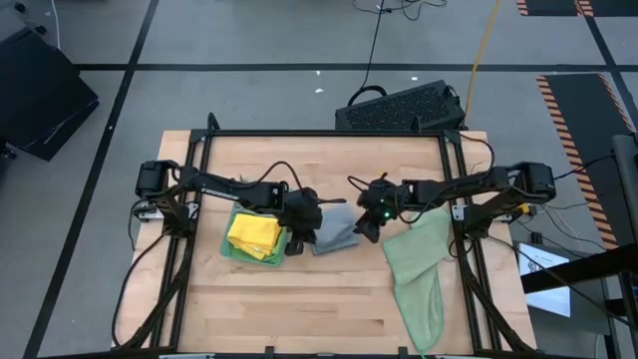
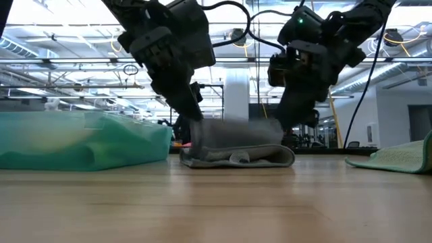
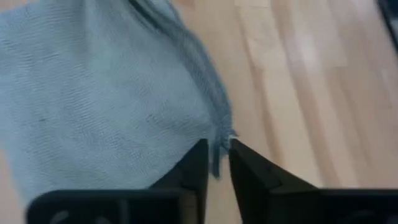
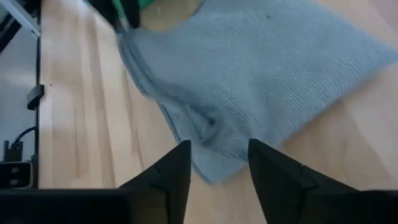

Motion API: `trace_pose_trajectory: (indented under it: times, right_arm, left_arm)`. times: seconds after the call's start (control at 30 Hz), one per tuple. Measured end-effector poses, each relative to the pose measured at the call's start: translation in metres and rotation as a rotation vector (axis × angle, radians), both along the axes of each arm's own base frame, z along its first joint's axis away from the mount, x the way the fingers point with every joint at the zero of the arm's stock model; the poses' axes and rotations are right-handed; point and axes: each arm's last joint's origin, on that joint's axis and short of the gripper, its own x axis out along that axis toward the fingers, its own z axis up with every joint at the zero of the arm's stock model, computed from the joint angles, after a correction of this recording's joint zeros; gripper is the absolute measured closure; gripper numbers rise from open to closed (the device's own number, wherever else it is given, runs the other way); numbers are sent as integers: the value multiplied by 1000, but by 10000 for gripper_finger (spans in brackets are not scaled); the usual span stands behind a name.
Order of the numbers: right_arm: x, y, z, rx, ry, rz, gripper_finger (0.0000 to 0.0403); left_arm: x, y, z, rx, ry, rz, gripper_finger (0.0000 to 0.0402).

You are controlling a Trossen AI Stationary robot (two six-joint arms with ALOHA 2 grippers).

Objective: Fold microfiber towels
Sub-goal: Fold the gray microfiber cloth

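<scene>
The wooden worktop [image 1: 299, 299] carries three lots of cloth: a pale sage towel [image 1: 419, 269] sprawled unfolded on the right with one end trailing toward the near edge, a stack with a yellow towel [image 1: 254, 234] on top of green ones on the left, and between them the grey towel [image 1: 337, 231], lying folded with both arms over it. The left gripper [image 3: 214, 163] has its jaws barely parted, with the grey hem lying in the slit between them, so lifting away now could snag that edge and drag the fold open. The right gripper [image 4: 217, 165] stands with jaws released, partly apart and holding nothing, just above the towel's near edge; a low retreat could brush the top layer askew. The trailing sage end may slip off.
</scene>
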Motion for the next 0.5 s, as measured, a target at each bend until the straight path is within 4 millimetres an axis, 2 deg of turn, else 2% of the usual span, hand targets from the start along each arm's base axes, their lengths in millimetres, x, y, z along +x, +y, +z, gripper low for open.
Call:
trace_pose_trajectory:
  times: [0.17,0.27,0.4,0.5]
  right_arm:
    - [-10,2,9,51,33,-18,233]
    - [-16,3,22,80,12,-46,232]
    - [-19,2,39,85,-75,-141,232]
    - [-12,2,49,64,-191,-176,232]
  left_arm:
    - [0,-1,2,-75,21,38,274]
    - [-4,2,12,-117,17,86,248]
    - [-11,8,35,-151,-22,174,239]
    - [-14,12,47,-119,-67,251,246]
